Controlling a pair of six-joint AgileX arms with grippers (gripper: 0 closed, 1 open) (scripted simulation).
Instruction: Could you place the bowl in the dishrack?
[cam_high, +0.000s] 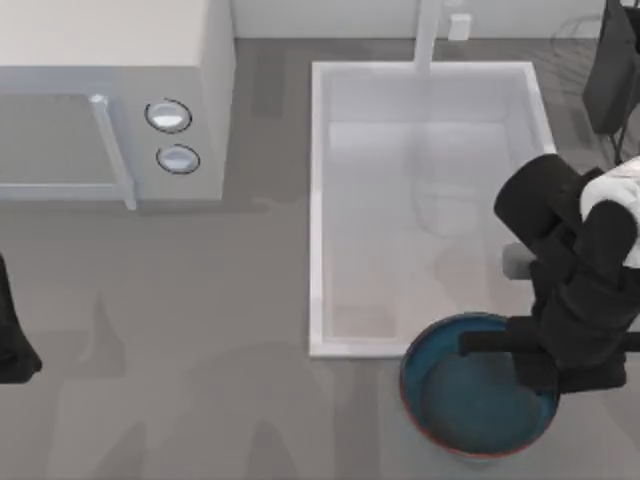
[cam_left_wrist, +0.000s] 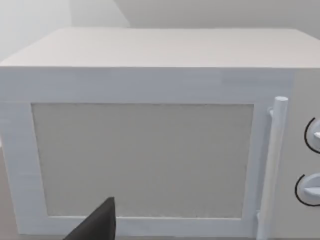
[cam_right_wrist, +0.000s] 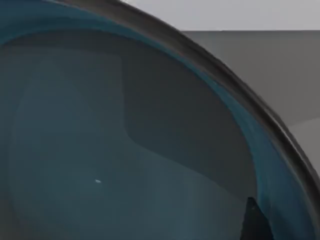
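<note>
The bowl (cam_high: 470, 395), glossy blue-teal inside with a reddish-brown rim, hangs above the table's front right, overlapping the front edge of the white sink (cam_high: 320, 200). My right gripper (cam_high: 545, 362) is shut on the bowl's right rim, with the black arm reaching in from the right. The right wrist view looks close into the bowl's (cam_right_wrist: 125, 150) teal inside, and one dark fingertip (cam_right_wrist: 255, 220) lies against the wall near the rim. Thin wires of the dishrack (cam_high: 575, 30) show at the far right back corner. My left arm (cam_high: 12, 340) is parked at the table's left edge.
A white microwave (cam_high: 110, 90) with two round knobs and a bar handle stands at the back left; the left wrist view faces its door (cam_left_wrist: 142, 160). A tap (cam_high: 428, 35) rises behind the sink. Bare grey tabletop lies between microwave and sink.
</note>
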